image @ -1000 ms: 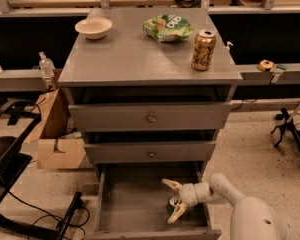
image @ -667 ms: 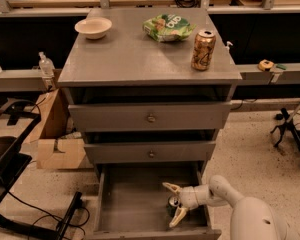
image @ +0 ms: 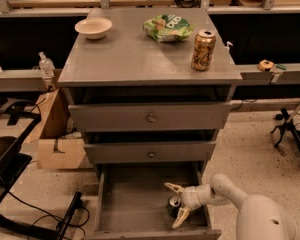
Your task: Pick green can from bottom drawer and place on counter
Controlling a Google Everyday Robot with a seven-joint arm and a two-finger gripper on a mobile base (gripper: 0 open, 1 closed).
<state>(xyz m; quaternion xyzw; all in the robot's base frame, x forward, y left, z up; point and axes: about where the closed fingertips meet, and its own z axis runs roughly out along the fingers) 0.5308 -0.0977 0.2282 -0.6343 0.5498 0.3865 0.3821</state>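
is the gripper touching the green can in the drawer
Cannot tell. In the camera view the gripper, fingers open, straddles the green can in the bottom drawer, but neither contact nor a gap shows plainly.

So the white arm (image: 262, 219) is sticking in from the lower right corner of the frame, bending at a rounded elbow (image: 222, 183) and pointing left. The gripper (image: 171, 205) is sitting low in the bottom middle of the frame, its two tan jaws gaping wide, one angling up-left, the other down-left.
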